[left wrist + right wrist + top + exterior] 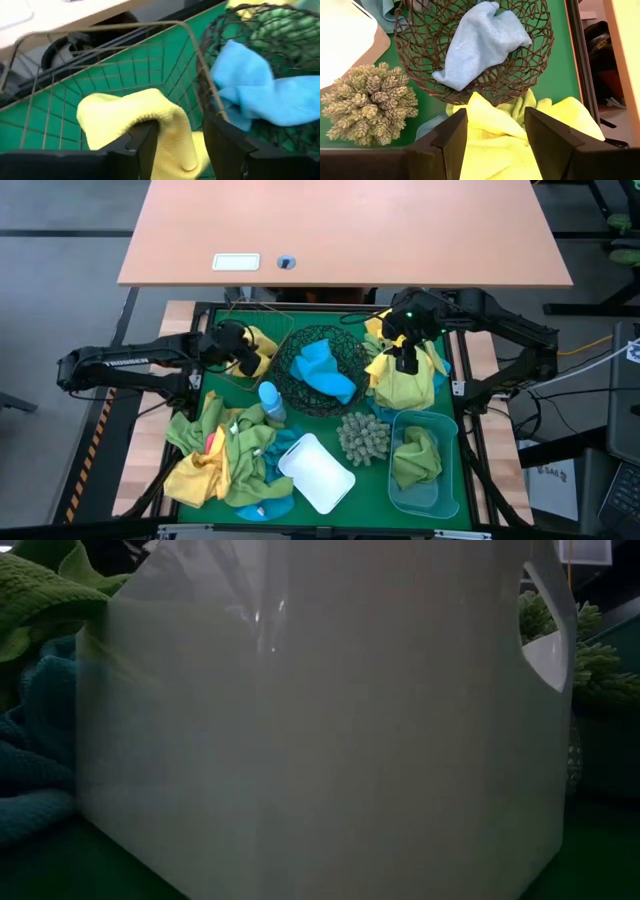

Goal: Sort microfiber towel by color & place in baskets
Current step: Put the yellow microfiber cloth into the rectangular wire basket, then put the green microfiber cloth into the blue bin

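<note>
The green table mat (330,510) carries everything, and the biggest thing on it is the heap of towels (220,460) at about 8 o'clock, a mix of lime green, yellow and blue cloths with a little pink inside. Next to it, near 6 o'clock, stands the white tub (318,472), which fills almost the whole low view (320,740). At 4 o'clock is the translucent blue tub (425,492) with a lime green towel (415,458) inside. In the centre sits the round black wire bowl (322,368), holding a bright blue towel (325,370). Between this bowl and the blue tub rests a spiky grey-green ball (363,437), and a small blue bottle (271,402) stands just beside the bowl at its 8 o'clock. At 2 o'clock lies a second pile of yellow towels (405,380); the right gripper (405,362) hangs above it with its jaws half open, holding nothing. At 10 o'clock, the left gripper (248,360) is over the thin wire basket (100,70), its jaws opening to let go of a yellow towel (135,120) which lies in that basket.
</note>
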